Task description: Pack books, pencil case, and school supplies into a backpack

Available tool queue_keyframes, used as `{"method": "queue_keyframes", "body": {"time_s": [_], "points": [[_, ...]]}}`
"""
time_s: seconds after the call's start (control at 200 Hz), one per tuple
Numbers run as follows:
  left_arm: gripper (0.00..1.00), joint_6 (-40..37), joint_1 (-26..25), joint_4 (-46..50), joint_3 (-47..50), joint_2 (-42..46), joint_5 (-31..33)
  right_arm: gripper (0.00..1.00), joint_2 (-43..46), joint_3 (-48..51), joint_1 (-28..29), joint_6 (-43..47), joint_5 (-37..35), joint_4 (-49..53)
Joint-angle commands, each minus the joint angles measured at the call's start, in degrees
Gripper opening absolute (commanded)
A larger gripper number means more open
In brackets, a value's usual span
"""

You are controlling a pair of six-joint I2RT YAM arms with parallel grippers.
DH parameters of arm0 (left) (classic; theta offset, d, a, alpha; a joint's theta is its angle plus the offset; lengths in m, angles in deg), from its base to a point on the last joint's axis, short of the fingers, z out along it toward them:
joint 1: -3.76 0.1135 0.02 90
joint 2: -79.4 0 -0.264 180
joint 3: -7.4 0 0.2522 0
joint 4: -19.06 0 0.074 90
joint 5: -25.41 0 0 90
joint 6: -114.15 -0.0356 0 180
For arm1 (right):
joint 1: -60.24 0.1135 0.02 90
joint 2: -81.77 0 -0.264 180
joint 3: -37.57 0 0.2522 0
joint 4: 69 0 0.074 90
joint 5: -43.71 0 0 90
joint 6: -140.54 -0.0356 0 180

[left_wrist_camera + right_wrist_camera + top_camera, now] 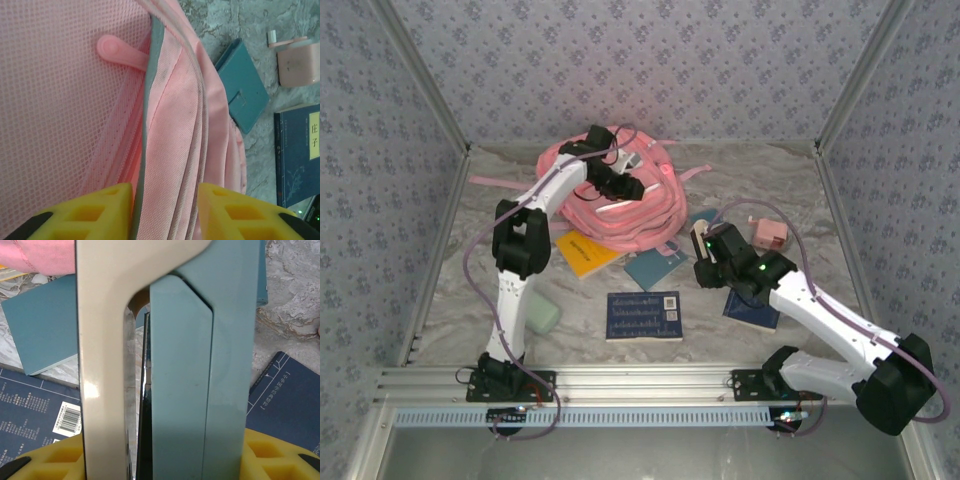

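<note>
The pink backpack [620, 195] lies at the back centre. My left gripper [620, 183] sits on top of it; in the left wrist view its yellow fingers [112, 212] stand either side of a fold of the backpack's rim [170, 125], which fills the gap between them. My right gripper [713, 258] hovers right of centre, shut on a beige [102, 365] and light-blue [200, 365] stick-shaped school supply that stands up between its pads [275, 455]. On the table lie a yellow book [585, 250], a teal book [655, 267], two navy books [643, 315] [748, 310], the mint pencil case [542, 316] and a pink box [768, 233].
A pink zipper pull [117, 50] lies on the mesh lining. Backpack straps [495, 182] trail left and right across the marbled table [830, 215]. Metal frame posts and patterned walls close in the sides and back.
</note>
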Motion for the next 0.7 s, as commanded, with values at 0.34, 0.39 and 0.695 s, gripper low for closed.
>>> {"method": "queue_keyframes", "body": {"time_s": [0.34,0.39,0.695], "points": [[0.38,-3.77,-0.68,4.24,-1.45,-2.08,5.17,0.48,1.33,0.79,-0.45,-0.03,1.56,-2.33],[0.27,-3.99,-0.93,4.45,-1.9,-2.49,4.93,0.48,1.35,0.8,-0.45,-0.04,1.56,-2.21],[0.0,-1.95,-1.2,3.72,-6.65,1.75,0.12,0.49,2.43,0.41,-0.69,-0.45,1.01,-1.67]]}}
